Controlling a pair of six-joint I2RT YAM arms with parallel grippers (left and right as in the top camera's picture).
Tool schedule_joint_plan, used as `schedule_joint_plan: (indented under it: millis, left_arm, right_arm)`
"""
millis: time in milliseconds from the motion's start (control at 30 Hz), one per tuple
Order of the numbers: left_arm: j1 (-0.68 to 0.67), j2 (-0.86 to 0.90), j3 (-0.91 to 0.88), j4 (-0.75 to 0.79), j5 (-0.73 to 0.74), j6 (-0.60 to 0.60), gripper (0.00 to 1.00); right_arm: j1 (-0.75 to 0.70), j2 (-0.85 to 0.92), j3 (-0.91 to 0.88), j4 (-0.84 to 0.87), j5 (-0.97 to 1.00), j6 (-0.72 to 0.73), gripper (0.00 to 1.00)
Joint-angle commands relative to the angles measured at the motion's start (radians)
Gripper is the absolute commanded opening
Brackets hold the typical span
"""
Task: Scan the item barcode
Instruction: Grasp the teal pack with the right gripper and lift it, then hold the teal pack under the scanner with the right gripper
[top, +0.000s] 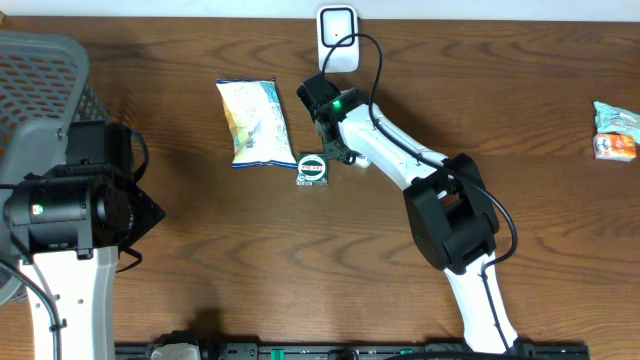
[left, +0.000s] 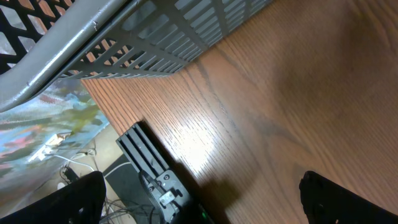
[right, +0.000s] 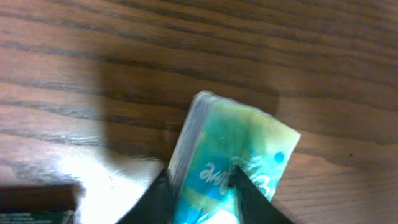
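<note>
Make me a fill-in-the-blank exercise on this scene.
1. The right claw is closing on a teal packet; the left claw holds ___.
2. The grey basket stands by the ___ arm.
3. The white bag lies between the basket and the ___ arm.
Missing words: nothing; left; right.

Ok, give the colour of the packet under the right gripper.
Teal-green packet, white lettering; right wrist view.
</note>
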Motion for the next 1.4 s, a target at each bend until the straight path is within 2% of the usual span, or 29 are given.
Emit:
schedule_joint_plan:
  millis: [0,33,300,433,733,800,900,967,1100,1233,1367]
  left_arm:
    - [0.004,-0.004,0.001,-0.006,-0.003,-0.013,0.98]
    - [0.004,-0.004,0.001,-0.006,-0.003,-0.013,0.97]
    - [0.004,-0.004,0.001,-0.006,-0.003,-0.013,0.98]
    - [0.004,-0.004,0.001,-0.006,-0.003,-0.013,0.98]
    - [0.004,-0.004,0.001,-0.006,-0.003,-0.013,0.98]
    - [0.004,-0.004,0.001,-0.006,-0.003,-0.013,0.98]
    - [0.004,-0.004,0.001,-0.006,-0.003,-0.013,0.97]
    - [0.004,-0.004,0.001,-0.006,-0.003,-0.013,0.98]
    - [0.004,-0.004,0.001,-0.006,-0.003,-0.013,0.98]
    - [0.004,-0.004,0.001,-0.006,-0.003,-0.013,0.98]
    - [0.004,-0.004,0.001,-0.006,-0.003,-0.013,0.98]
  right_arm:
    - [0.004,0.021,-0.002,-0.004,0.018,0.017,0.08]
    - [0.004,0.021,-0.002,-0.006,0.016,0.016,0.01]
    - [-0.028,-0.04,-0.001,-0.026,-0.05,0.014,0.01]
    - [-0.088,-0.113,-0.001,-0.014,-0.229,-0.003,0.01]
    - [-0.256,-0.153,-0.002,-0.016,-0.768,-0.209,0.01]
    - [-0.277,-0.153,-0.002,-0.022,-0.798,-0.223,0.01]
    - [-0.282,-0.153,-0.002,-0.023,-0.735,-0.222,0.01]
    - [-0.27,-0.153,-0.002,-0.023,-0.683,-0.219,0.14]
    - [-0.21,-0.153,-0.002,-0.024,-0.479,-0.178,0.55]
    - [-0.13,-0.153,-0.006,-0.035,-0.192,-0.073,0.55]
    - [-0.049,-0.153,-0.022,-0.021,-0.027,-0.006,0.52]
